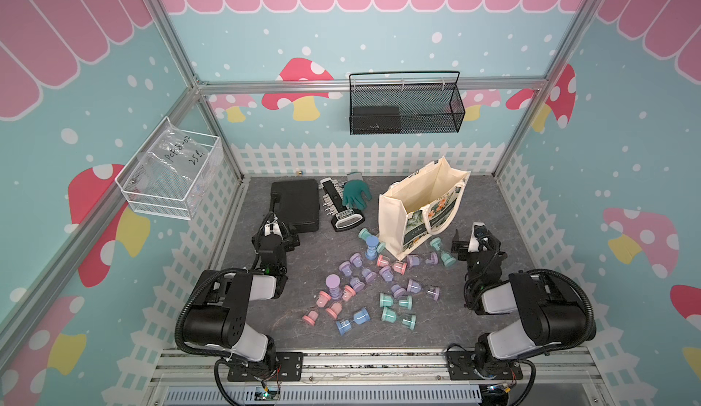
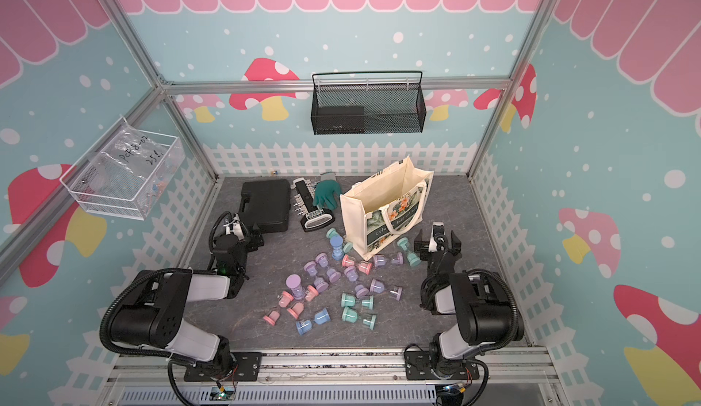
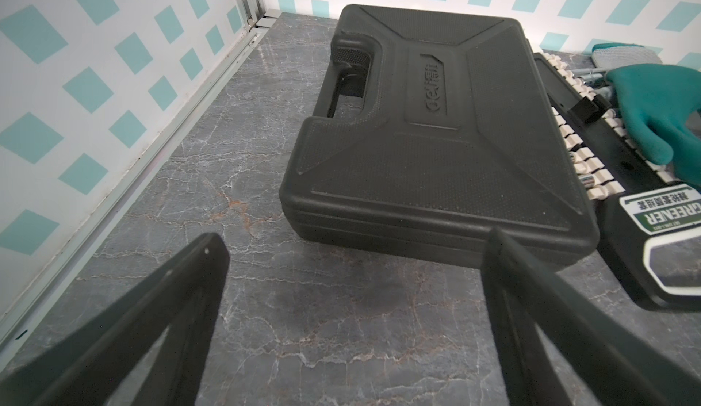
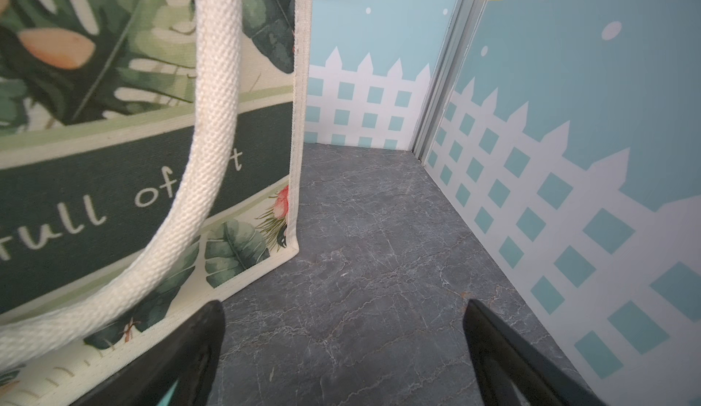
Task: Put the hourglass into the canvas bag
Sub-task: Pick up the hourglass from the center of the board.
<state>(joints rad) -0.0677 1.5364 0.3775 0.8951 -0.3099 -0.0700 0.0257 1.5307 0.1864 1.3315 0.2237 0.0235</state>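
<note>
The cream canvas bag (image 1: 394, 214) (image 2: 354, 214) stands upright with its mouth open, right of the table's middle. Its floral front and loop handle fill one side of the right wrist view (image 4: 113, 138). Several pastel hourglasses lie scattered in front of it, among them an upright purple hourglass (image 1: 333, 285) and a teal hourglass (image 1: 442, 251) by the bag's front corner. My right gripper (image 1: 474, 244) (image 2: 436, 243) (image 4: 344, 308) is open just right of the bag, with only bare table between its fingers. My left gripper (image 1: 290, 238) (image 2: 255, 236) (image 3: 354, 238) is open and empty, in front of a black case.
At the back left lie a black tool case (image 1: 297, 205) (image 3: 436, 138), a socket rack (image 1: 341, 214) and a green glove (image 1: 356, 193). A black mesh basket (image 1: 406, 108) hangs on the back wall, a white wire basket (image 1: 170, 172) on the left wall. Fence-printed walls enclose the table.
</note>
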